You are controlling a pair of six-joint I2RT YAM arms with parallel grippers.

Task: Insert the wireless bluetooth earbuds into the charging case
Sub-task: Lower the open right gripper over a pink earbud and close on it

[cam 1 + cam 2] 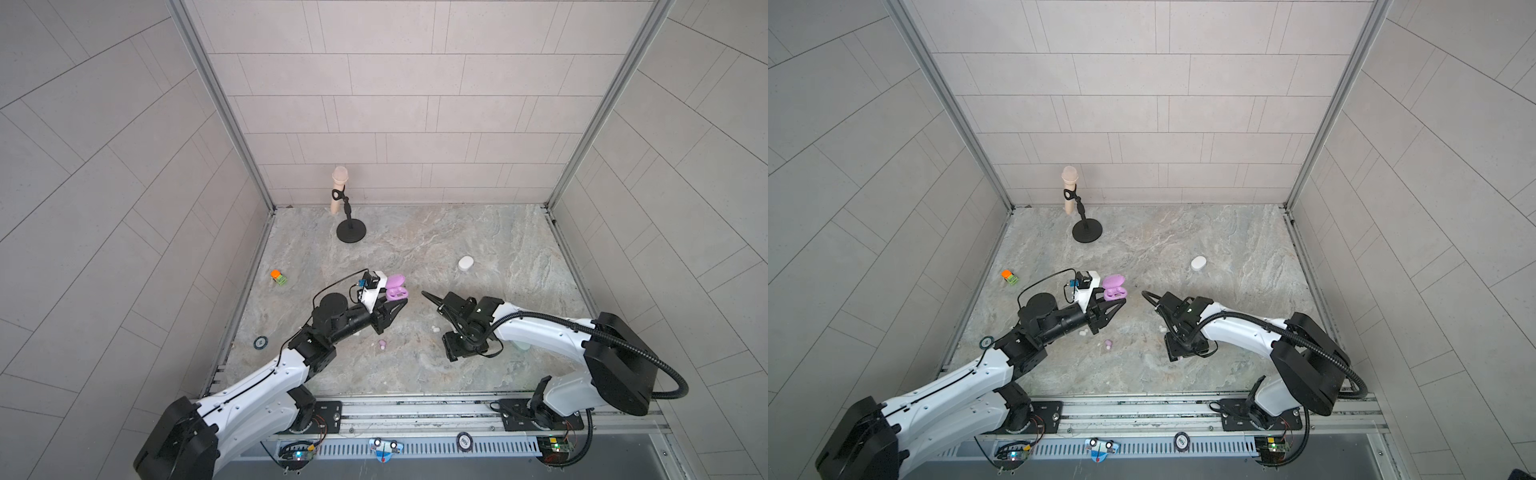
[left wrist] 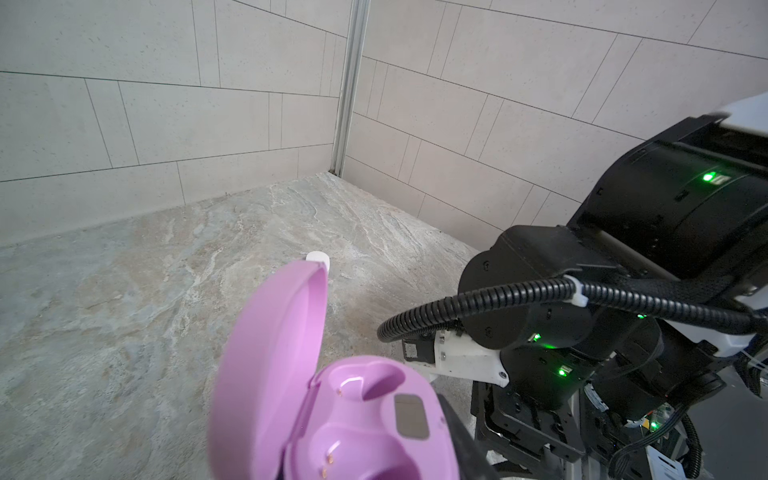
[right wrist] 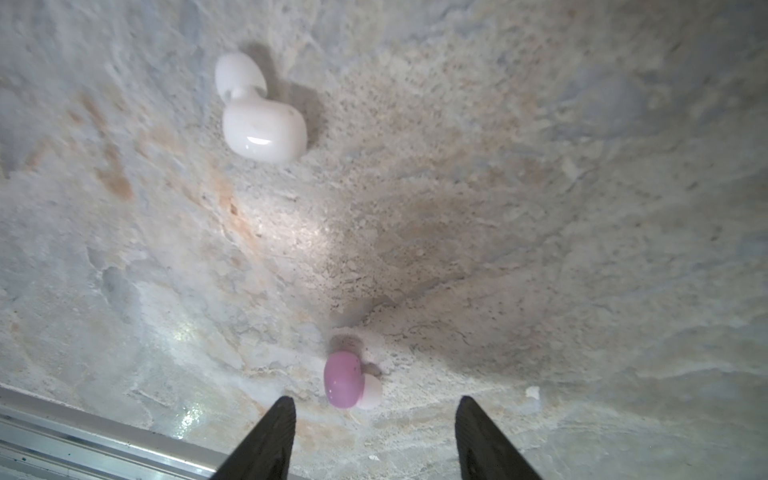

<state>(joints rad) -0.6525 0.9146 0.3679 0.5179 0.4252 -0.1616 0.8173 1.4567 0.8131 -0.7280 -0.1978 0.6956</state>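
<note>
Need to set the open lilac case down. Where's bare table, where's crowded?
Bare: the back stretch between the mic stand, the white case and the back wall; also the front strip between the lilac earbud and the rail. Crowded: the middle, around the lilac earbud and a white earbud.

Pale microphone (image 1: 339, 178) clipped in a black round-based stand (image 1: 351, 231) by the back wall. Orange-and-green toy (image 1: 278, 277) near the left edge — dark round token (image 1: 260, 342) further forward

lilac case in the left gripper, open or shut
Open: the lilac case has its lid swung back, and both wells are bare.
</note>
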